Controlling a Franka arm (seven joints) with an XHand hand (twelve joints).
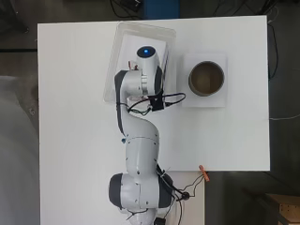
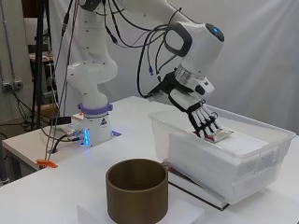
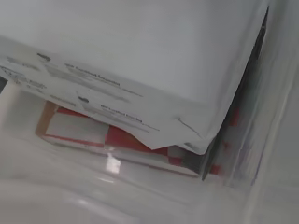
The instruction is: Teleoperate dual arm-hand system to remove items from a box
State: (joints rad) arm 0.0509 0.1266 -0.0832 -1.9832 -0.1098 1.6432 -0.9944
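1. White and smooth, one table fills the overhead view, with a pale curtain hanging behind it in the side view.
2. One white robot arm reaches from the table's edge over the box, its casing rounded and glossy.
3. One clear plastic box, rectangular with rounded corners, sits near the table's far edge; a white block fills most of it.
4. One round brown tub, open-topped and matt, stands on a flat white square pad just beside the box.
5. One black and white hand points down into the box, its fingers nearly straight and their tips touching a small packet.
6. That flat red and white packet lies on top of the white block inside the box; whether the fingers pinch it cannot be told.
7. The white block's printed side overlaps a red and white box below it in the wrist view.
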